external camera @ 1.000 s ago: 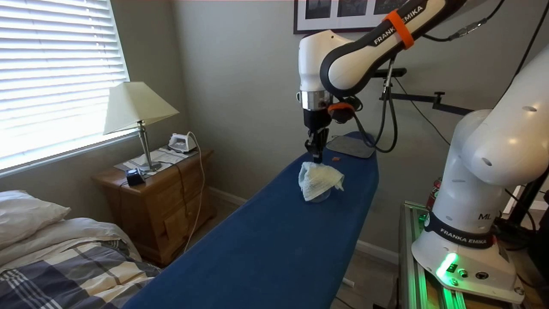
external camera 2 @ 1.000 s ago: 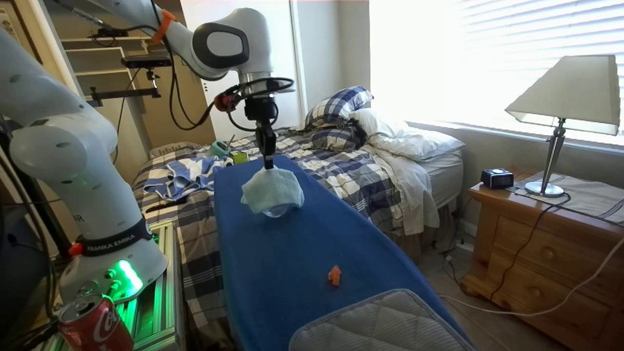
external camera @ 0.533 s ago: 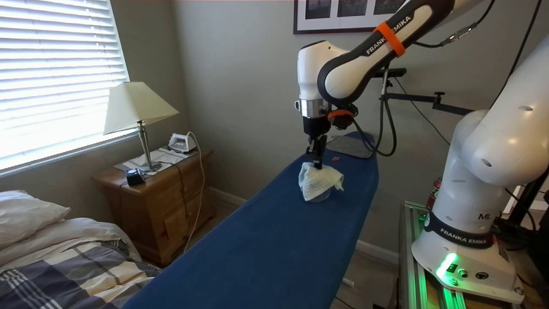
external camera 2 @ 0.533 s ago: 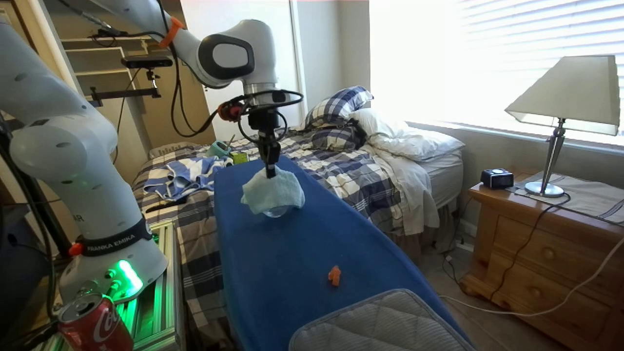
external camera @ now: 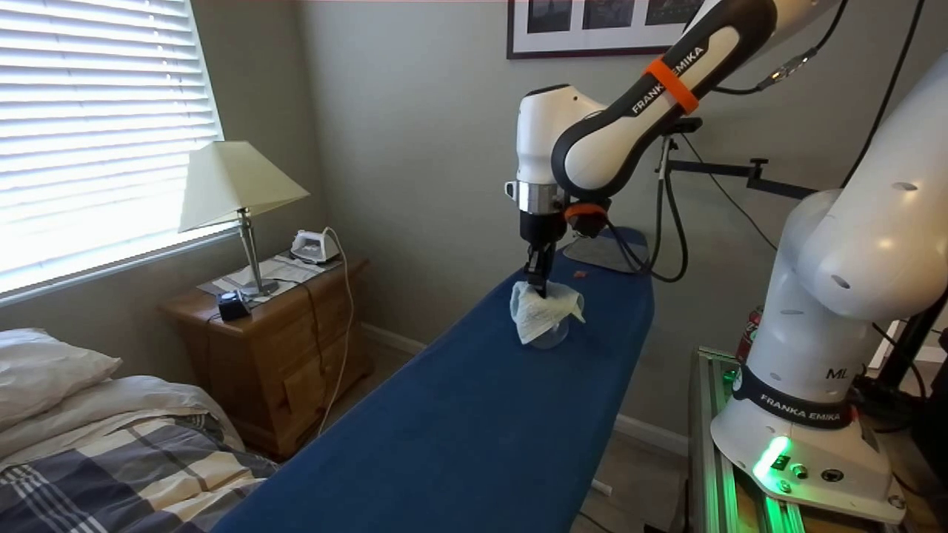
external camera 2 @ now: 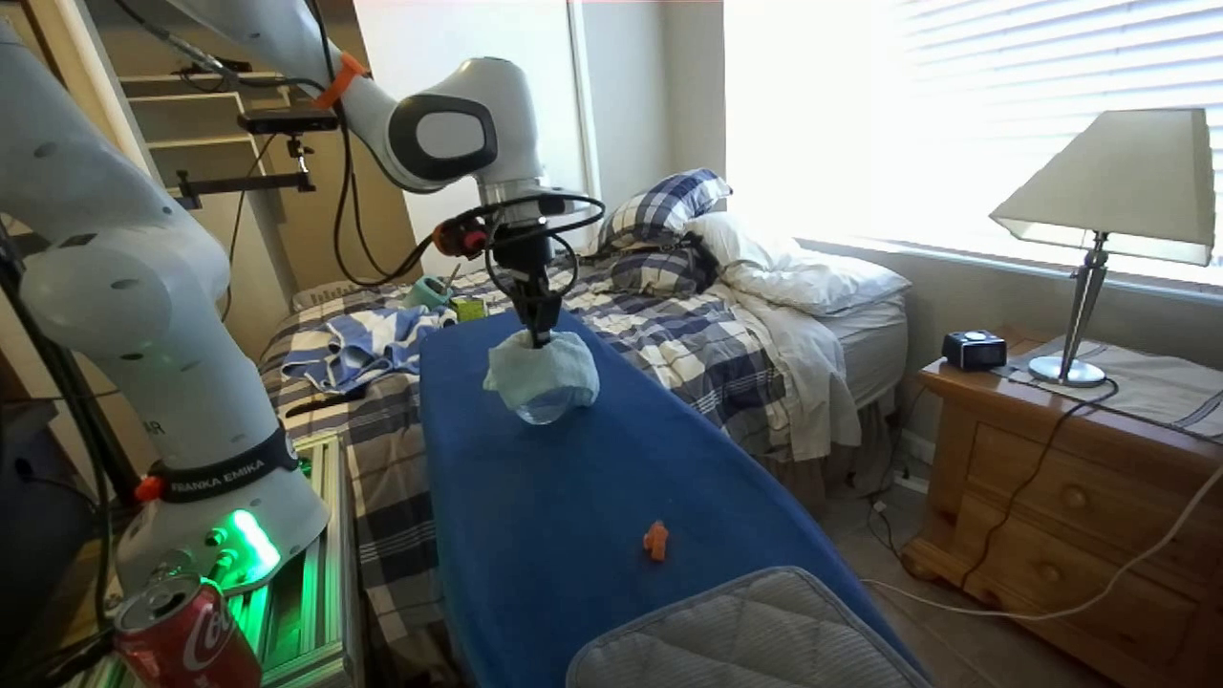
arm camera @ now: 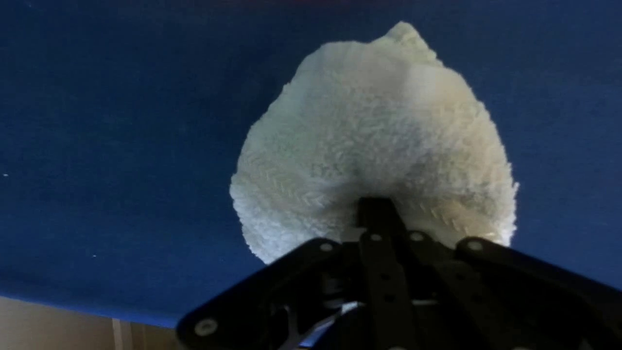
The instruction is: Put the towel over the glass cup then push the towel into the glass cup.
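Observation:
The pale white-green towel (external camera: pixel 546 309) lies draped over the upturned mouth of the clear glass cup (external camera: pixel 552 337) on the blue ironing board. In an exterior view the cup's rounded lower part (external camera 2: pixel 542 409) shows under the towel (external camera 2: pixel 554 368). My gripper (external camera: pixel 540 287) points down with its fingers together, and its tips press into the towel's top near the middle. In the wrist view the shut fingertips (arm camera: pixel 378 204) sink into a dent in the towel (arm camera: pixel 369 126), with cloth raised all around. The cup's rim is hidden under the cloth.
The ironing board (external camera 2: pixel 554 535) also carries a small orange object (external camera 2: pixel 655 541) and a grey quilted pad (external camera 2: pixel 745 631). A red can (external camera 2: pixel 186 631) stands by the robot base. A bed (external camera 2: pixel 573 277) and a nightstand with a lamp (external camera 2: pixel 1108 191) flank the board.
My gripper has moved down from the towel's top and into it. The towel's top has sunk, its hanging edges have drawn up and in, and more of the glass cup shows.

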